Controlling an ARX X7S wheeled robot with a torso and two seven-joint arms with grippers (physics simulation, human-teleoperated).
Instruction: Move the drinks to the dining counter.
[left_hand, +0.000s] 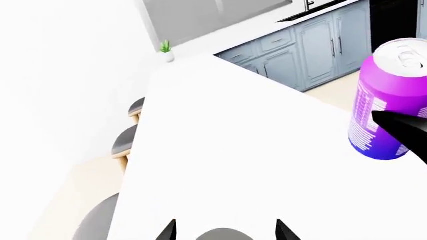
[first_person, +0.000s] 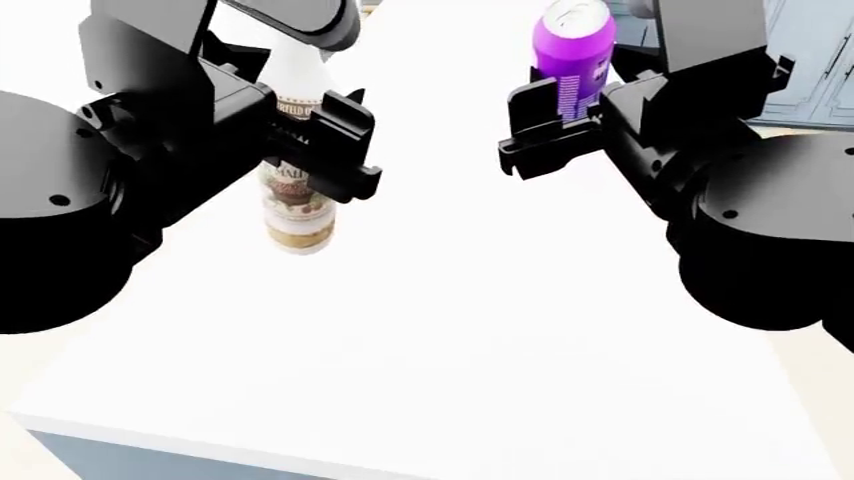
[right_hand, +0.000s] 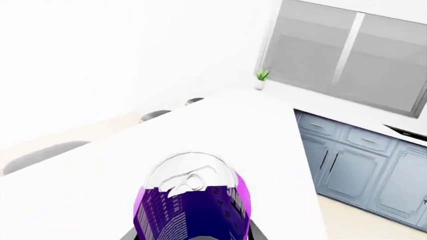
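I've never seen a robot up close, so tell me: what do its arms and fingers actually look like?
Both arms are matt black all over. Each has a big rounded joint housing leading to a blocky, angular wrist section. The left gripper and right gripper end in flat, squared black fingers with notched edges. In the left wrist view the fingers taper to sharp black points. No cables, markings or other colours show.

No text is reading clearly. The purple can is carrying rows of white markings on its side (too blurred to make out as letters). The bottle, left of the can in the head view, is showing a brown label with illegible print.
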